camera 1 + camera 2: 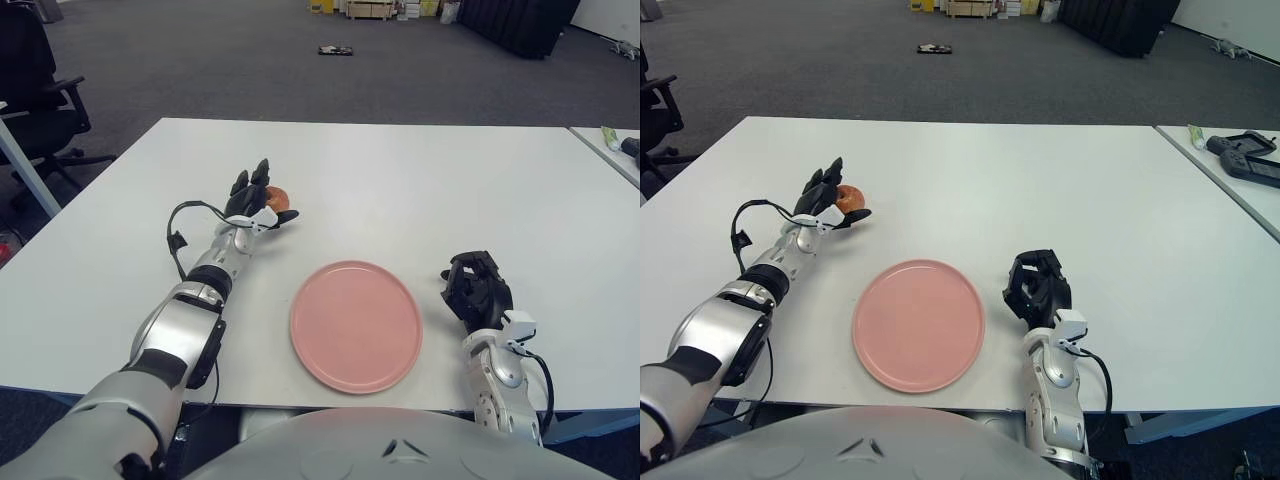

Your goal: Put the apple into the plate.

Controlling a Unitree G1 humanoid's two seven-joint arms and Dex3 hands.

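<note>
A: What is seen at the left of the white rectangular table (pixel 420 190)?

B: The black three-fingered left hand (pixel 254 203) is found there, extended forward over the tabletop on a silver arm. Its fingers (pixel 821 186) are spread around the small round red apple (pixel 277 198), with two of them raised on the apple's left side and the thumb reaching along its near side. The hand is seen right against the fruit, but whether the fingers are actually clamped on it cannot be told from either eye view.

A: And where is the apple placed?

B: It is seen low over the bare tabletop, up and to the left of the flat round pink plate (pixel 356 324), clearly apart from the plate's rim. Contact with the table cannot be judged.

A: What is shown in the middle?

B: The pink plate is laid flat near the table's front edge, between the two arms, with nothing on it.

A: And on the right?

B: The black right hand (pixel 477 291) is seen just beside the plate's right rim, its fingers curled together and nothing held in them. Further right, on a neighbouring table, a dark game controller (pixel 1245 145) is visible.
</note>
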